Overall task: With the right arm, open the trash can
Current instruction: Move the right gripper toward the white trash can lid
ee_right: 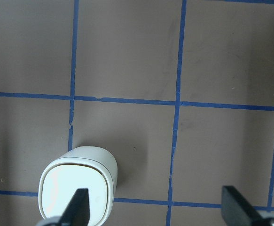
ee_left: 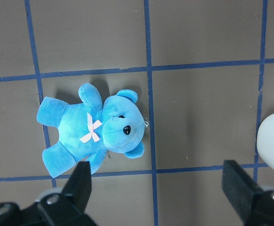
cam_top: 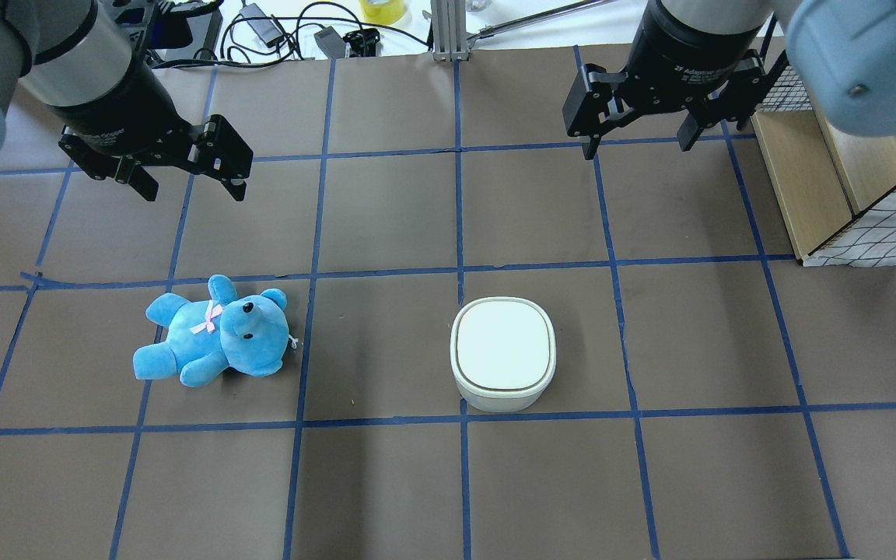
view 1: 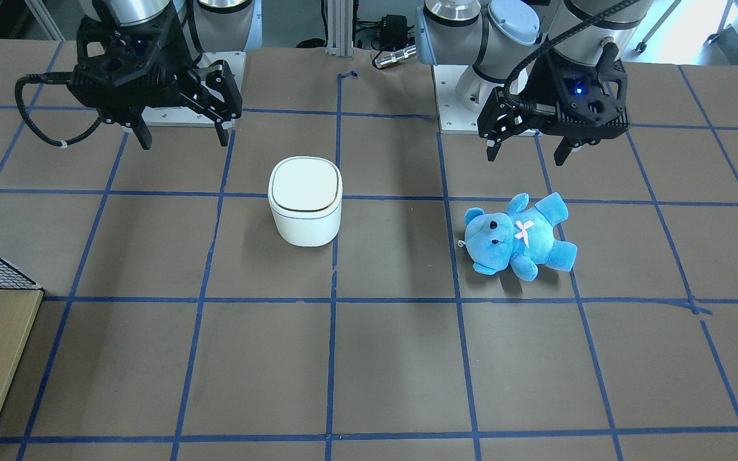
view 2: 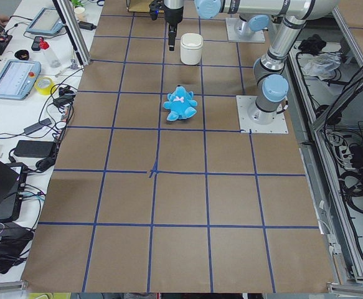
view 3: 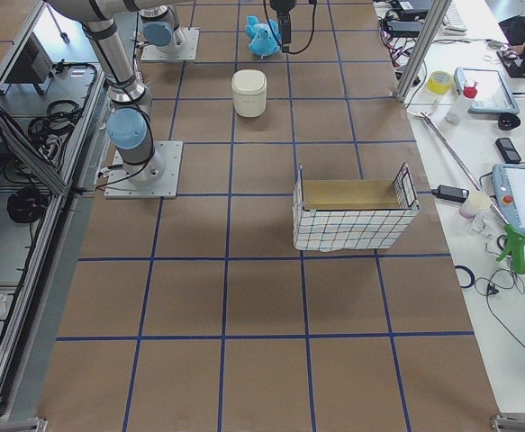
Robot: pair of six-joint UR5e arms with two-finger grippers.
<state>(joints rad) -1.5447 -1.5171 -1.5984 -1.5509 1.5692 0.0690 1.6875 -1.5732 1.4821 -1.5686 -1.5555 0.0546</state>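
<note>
The white trash can point(view 1: 305, 202) stands upright on the brown table with its lid shut; it also shows in the overhead view point(cam_top: 503, 354) and low in the right wrist view point(ee_right: 78, 188). My right gripper point(cam_top: 638, 146) is open and empty, raised above the table, beyond the can and to its right in the overhead view. In the front-facing view this gripper point(view 1: 183, 139) is up and left of the can. My left gripper point(cam_top: 193, 190) is open and empty, raised beyond the blue teddy bear point(cam_top: 215, 330).
The teddy bear point(view 1: 519, 234) lies on its back to the can's left in the overhead view, about two grid squares away. A wire-and-wood basket point(cam_top: 868, 225) stands at the table's right side. Cables and devices lie past the far edge point(cam_top: 277, 31).
</note>
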